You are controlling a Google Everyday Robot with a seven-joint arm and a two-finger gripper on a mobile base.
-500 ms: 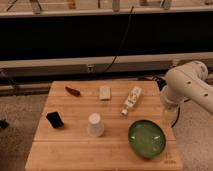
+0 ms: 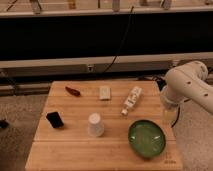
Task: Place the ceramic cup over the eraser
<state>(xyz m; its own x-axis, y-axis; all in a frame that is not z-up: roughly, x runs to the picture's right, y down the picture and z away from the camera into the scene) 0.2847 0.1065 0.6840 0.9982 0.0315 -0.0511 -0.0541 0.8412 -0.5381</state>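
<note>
The ceramic cup (image 2: 95, 124) is small, plain and white, and stands upside down near the middle front of the wooden table (image 2: 75, 155). The eraser (image 2: 55, 119) is a flat black block lying to the cup's left, about a cup's width away. The robot's white arm (image 2: 187, 87) is at the right of the table. My gripper (image 2: 168, 111) hangs at the arm's lower end by the table's right edge, far from the cup and the eraser and holding neither.
A green bowl (image 2: 146, 138) sits at the front right. A white labelled bottle (image 2: 132, 99) lies on its side behind it. A pale beige block (image 2: 104, 93) and a dark red chilli-like thing (image 2: 73, 91) lie at the back. A dark bench runs behind the table.
</note>
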